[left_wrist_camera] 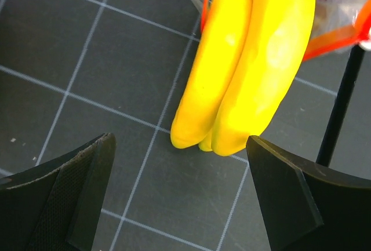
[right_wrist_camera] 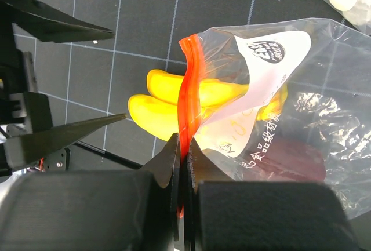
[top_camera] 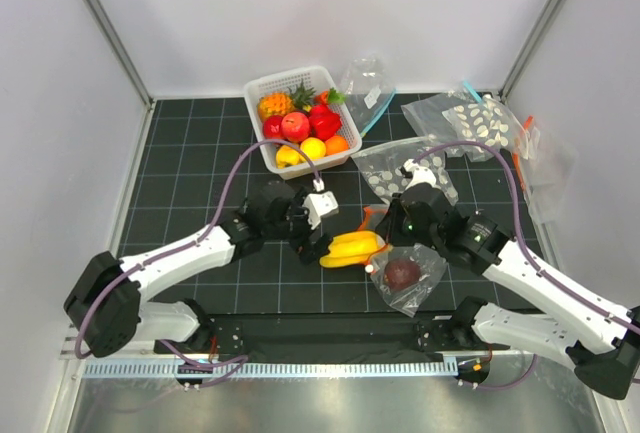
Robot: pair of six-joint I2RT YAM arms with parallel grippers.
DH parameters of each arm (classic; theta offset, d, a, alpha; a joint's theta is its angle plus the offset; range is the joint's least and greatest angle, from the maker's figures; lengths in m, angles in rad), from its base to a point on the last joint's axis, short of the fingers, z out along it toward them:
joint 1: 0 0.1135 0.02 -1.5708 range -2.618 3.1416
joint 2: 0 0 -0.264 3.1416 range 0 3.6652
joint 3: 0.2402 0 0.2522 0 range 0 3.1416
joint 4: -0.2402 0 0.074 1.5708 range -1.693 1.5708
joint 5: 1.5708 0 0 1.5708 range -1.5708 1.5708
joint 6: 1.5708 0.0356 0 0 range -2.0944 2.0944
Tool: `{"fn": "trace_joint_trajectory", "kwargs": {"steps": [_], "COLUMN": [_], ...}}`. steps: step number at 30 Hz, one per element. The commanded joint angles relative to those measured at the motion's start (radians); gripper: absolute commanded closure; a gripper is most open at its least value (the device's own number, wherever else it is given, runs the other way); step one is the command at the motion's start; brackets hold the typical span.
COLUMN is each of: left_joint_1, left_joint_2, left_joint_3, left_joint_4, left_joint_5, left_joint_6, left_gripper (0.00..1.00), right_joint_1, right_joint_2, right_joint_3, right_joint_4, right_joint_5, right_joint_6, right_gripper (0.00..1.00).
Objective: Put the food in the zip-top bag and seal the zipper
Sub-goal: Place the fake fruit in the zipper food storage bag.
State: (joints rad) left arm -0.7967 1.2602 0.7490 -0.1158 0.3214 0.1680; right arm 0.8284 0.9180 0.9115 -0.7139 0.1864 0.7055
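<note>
The right hand (right_wrist_camera: 182, 146) is clamped on the zipper (right_wrist_camera: 191, 77) at the mouth of the bag (right_wrist_camera: 290, 106), which lies near the front middle of the desk (top_camera: 180, 153). The banana (left_wrist_camera: 243, 71) is half inside, its tips sticking out across the mouth under the strip. A maroon fruit (top_camera: 402, 273) sits deeper in. The left hand (left_wrist_camera: 179, 175) gapes wide just short of the banana tips, touching nothing. Behind, a white basket (top_camera: 262, 88) holds the other fruit (top_camera: 300, 128), with disc-dotted bags (top_camera: 400, 168) and a blue-zip bag (top_camera: 365, 88) beside it.

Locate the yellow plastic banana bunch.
The banana bunch lies mid-table in the top view, one end in the mouth of the clear zip-top bag, just right of the open left claw.
</note>
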Motion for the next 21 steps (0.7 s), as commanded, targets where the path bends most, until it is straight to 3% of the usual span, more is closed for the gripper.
{"fn": "trace_joint_trajectory", "kwargs": {"steps": [1, 8, 10, 13, 16, 17, 21], "left_joint_1": [-0.003, -0.047, -0.067, -0.088, -0.11, -0.117, -0.148], "left_joint_2": [0.039, 0.062, 0.085, 0.113, 0.137, 0.14, 0.127], "left_joint_3": [0.01, 0.003, 0.012, 0.03, 0.041, 0.042, 0.059], "left_joint_4": [0.053, 0.047, 0.045, 0.031, 0.027, 0.027, 0.024], "left_joint_5": [0.103, 0.15, 0.134, 0.134, 0.113, 0.095, 0.053], "left_joint_6": [0.106, 0.139, 0.139, 0.139, 0.136, 0.136, 0.12], "left_gripper": [0.0, 0.01, 0.06, 0.19, 0.42, 0.54, 0.71], "right_joint_1": [0.005, 0.005, 0.005, 0.005, 0.005, 0.006, 0.005], "right_joint_2": [-0.024, -0.019, -0.018, -0.015, -0.015, -0.016, -0.019], "right_joint_3": [0.05, 0.043, 0.04, 0.041, 0.038, 0.036, 0.03], "right_joint_4": [0.005, 0.014, 0.021, 0.024, 0.022, 0.022, 0.024], "right_joint_5": [0.027, 0.028, 0.027, 0.024, 0.025, 0.025, 0.022], "right_joint_6": [-0.014, -0.012, -0.011, -0.009, -0.009, -0.011, -0.011], "right_gripper": [0.99, 0.99, 0.99, 0.99, 0.99, 0.99, 0.99]}}
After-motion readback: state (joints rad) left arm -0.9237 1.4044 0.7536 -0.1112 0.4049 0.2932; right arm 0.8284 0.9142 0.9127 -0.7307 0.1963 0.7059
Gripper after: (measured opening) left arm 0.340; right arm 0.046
